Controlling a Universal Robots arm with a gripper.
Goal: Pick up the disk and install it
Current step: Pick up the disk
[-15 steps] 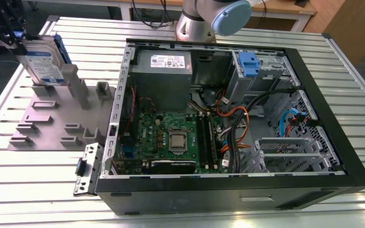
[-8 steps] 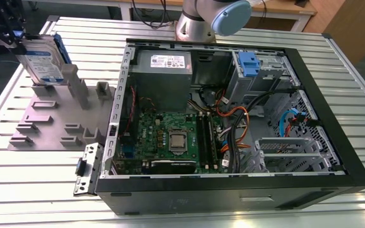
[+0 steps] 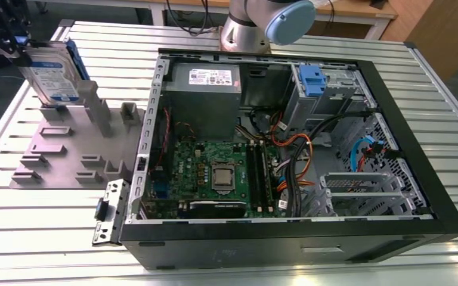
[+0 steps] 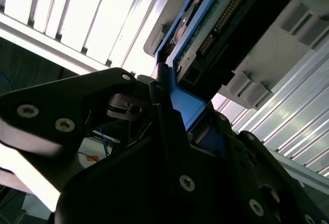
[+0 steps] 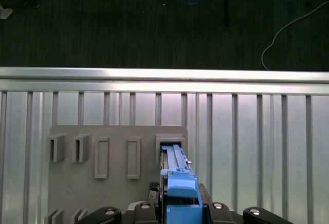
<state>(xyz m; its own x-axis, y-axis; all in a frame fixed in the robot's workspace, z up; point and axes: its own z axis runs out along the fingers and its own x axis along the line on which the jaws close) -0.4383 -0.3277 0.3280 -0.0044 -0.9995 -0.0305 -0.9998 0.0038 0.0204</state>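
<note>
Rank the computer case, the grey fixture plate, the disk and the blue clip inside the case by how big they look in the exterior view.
Largest to smallest:
1. computer case
2. grey fixture plate
3. disk
4. blue clip
The disk stands upright, so nearness may flatter it, yet it plainly outsizes the clip.

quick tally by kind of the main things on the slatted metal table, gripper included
disk: 1, upright at the grey holder plate
grey holder plate: 1
open computer case: 1
gripper: 1, closed on the disk's blue bracket
total: 4
</note>
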